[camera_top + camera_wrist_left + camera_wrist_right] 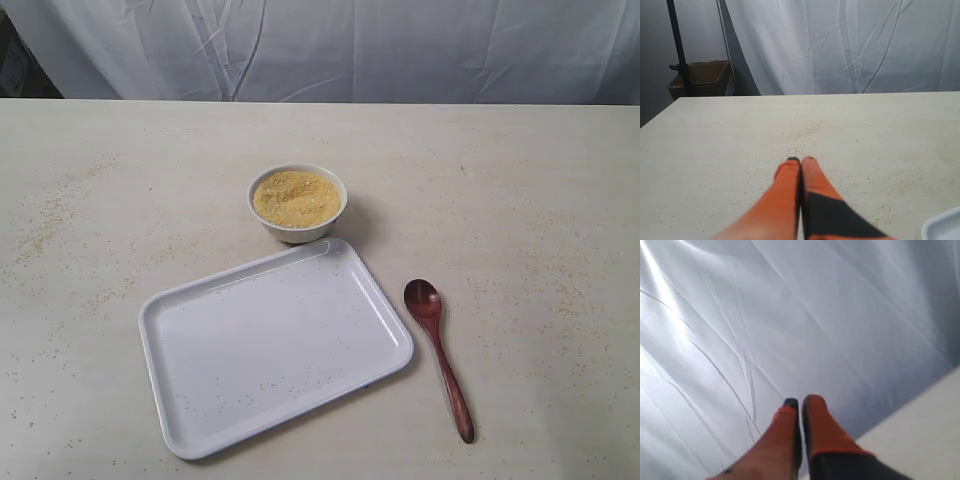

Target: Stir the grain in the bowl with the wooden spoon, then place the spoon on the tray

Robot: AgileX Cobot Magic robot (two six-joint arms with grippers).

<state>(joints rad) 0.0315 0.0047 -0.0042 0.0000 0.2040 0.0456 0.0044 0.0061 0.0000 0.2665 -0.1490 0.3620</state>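
In the exterior view a small white bowl (297, 228) heaped with yellow grain (296, 197) stands mid-table, just behind the large white tray (272, 345). The dark reddish wooden spoon (439, 355) lies flat on the table right of the tray, its oval end toward the bowl. Neither arm shows in the exterior view. My left gripper (801, 159) is shut with nothing in it, held well above the table; a tray corner (944, 227) shows at the edge of the left wrist view. My right gripper (798, 401) is also shut and empty, pointing at the white curtain.
Loose grains are scattered over the beige tabletop (90, 250), thickest at the left. A white curtain (330, 45) hangs behind the table's far edge. A cardboard box (702, 77) and a dark pole (680, 50) stand beyond the table's far left corner.
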